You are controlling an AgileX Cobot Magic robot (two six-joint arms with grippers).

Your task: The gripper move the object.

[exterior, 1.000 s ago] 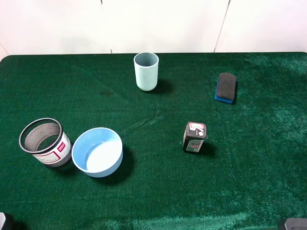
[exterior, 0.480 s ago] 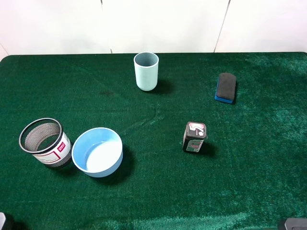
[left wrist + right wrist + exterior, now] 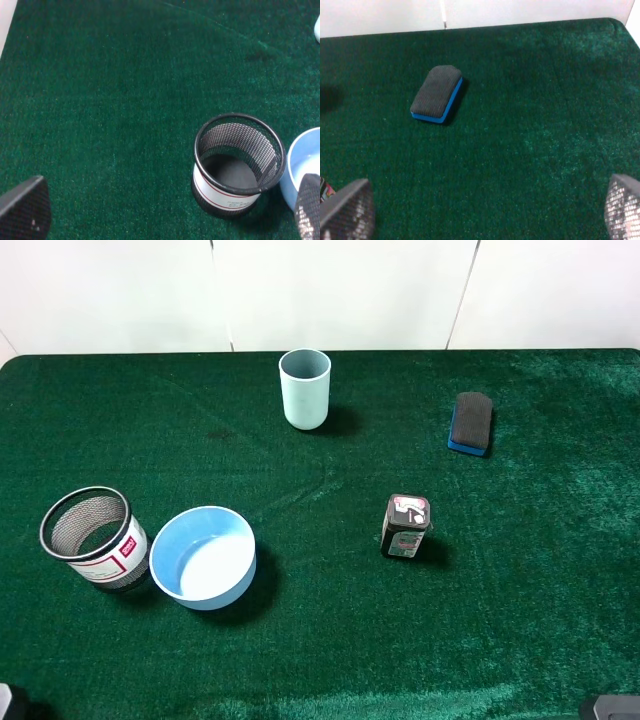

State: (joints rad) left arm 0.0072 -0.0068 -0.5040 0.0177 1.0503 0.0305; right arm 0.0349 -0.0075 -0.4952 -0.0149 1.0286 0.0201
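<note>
The light blue bowl (image 3: 203, 558) with a whitish inside stands on the green cloth at the front left, right of the black mesh cup (image 3: 92, 538) and almost touching it. In the left wrist view only the bowl's edge (image 3: 306, 159) shows, beside the mesh cup (image 3: 235, 165). My left gripper (image 3: 166, 210) is open and empty, back from the mesh cup and bowl, with its fingertips far apart. My right gripper (image 3: 485, 209) is open and empty, over bare cloth at the front right. In the high view only slivers of the two arms show at the bottom corners.
A pale teal cup (image 3: 305, 388) stands upright at the back middle. A black eraser with a blue base (image 3: 471, 423) lies at the back right, also in the right wrist view (image 3: 436, 93). A small black box (image 3: 405, 526) stands right of centre. A white wall is behind the table.
</note>
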